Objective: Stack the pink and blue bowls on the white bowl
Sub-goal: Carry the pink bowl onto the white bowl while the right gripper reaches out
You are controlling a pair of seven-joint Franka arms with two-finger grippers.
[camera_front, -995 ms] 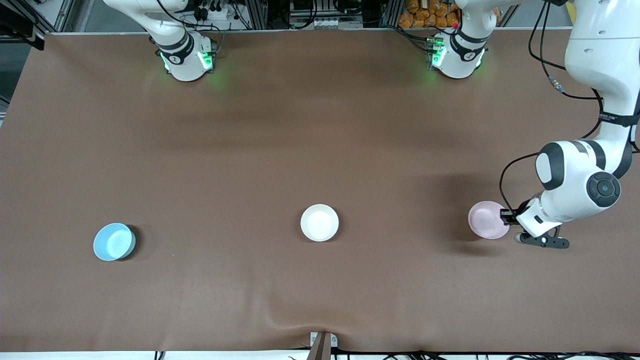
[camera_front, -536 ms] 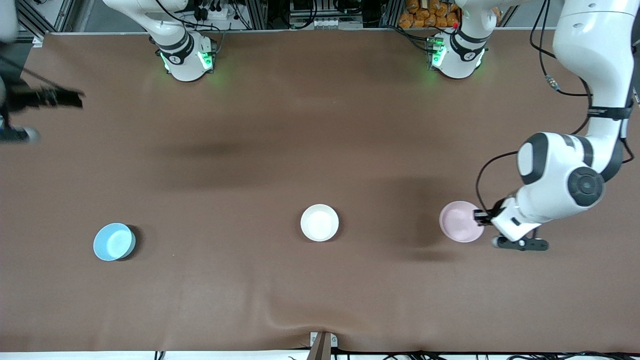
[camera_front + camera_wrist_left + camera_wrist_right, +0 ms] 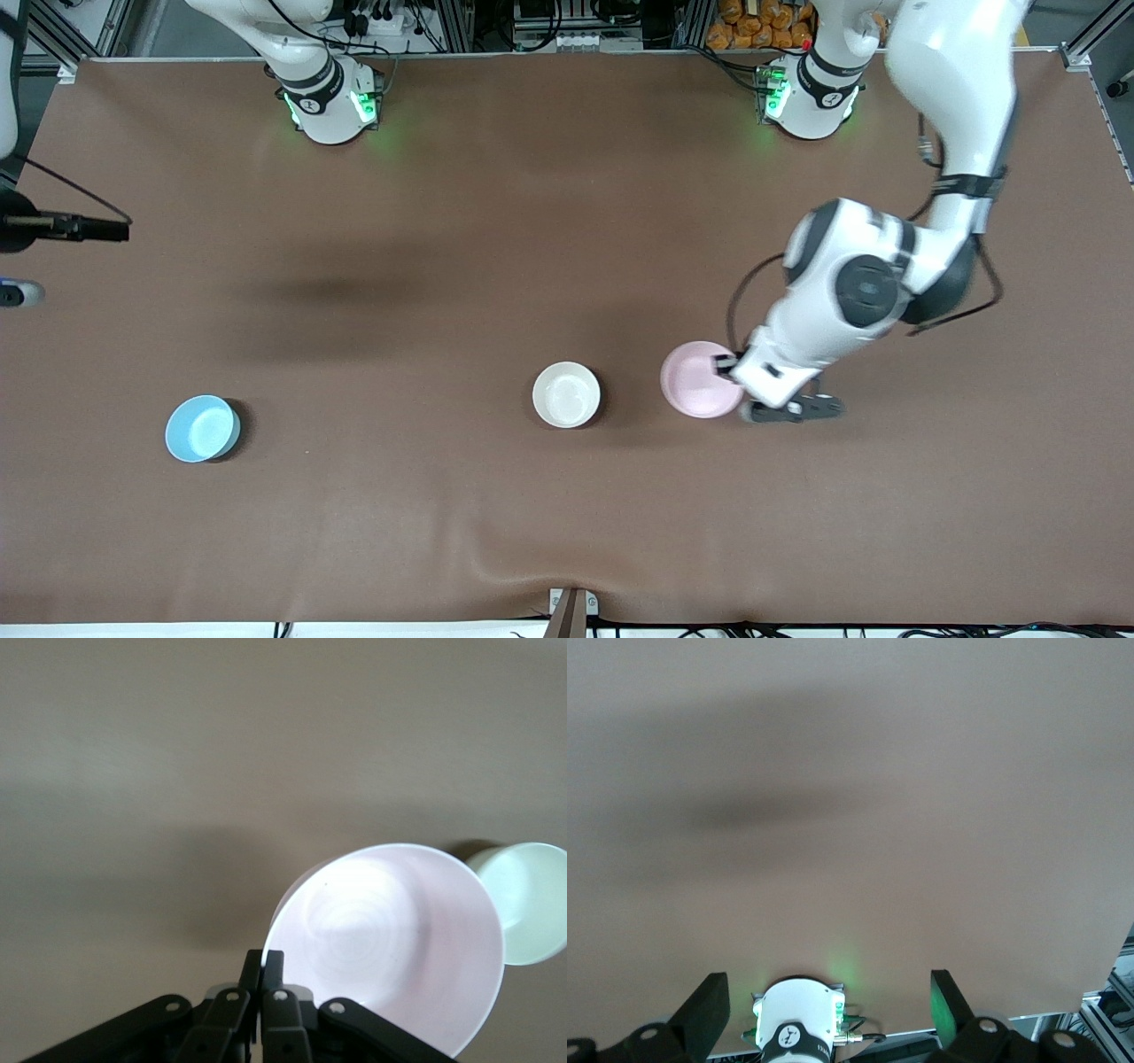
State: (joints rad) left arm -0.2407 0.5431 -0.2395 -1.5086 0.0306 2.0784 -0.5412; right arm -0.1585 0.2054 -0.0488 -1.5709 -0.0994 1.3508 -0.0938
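Observation:
My left gripper (image 3: 728, 365) is shut on the rim of the pale pink bowl (image 3: 695, 379) and holds it above the table, just toward the left arm's end from the white bowl (image 3: 566, 394). In the left wrist view the fingers (image 3: 263, 958) pinch the pink bowl's (image 3: 390, 939) rim, and the white bowl (image 3: 527, 904) shows past it. The light blue bowl (image 3: 202, 428) sits alone toward the right arm's end. My right gripper (image 3: 826, 1005) is open and empty, up at the table's edge at the right arm's end (image 3: 80, 230).
The brown table mat (image 3: 567, 221) has a raised wrinkle at its edge nearest the front camera (image 3: 532, 558). The two arm bases (image 3: 330, 102) (image 3: 808, 97) stand along the edge farthest from the camera. The right arm's base (image 3: 796, 1023) shows between the right fingers.
My left gripper has carried the pink bowl from the left arm's end of the table to close beside the white bowl. My right hand has come into view at the table's edge.

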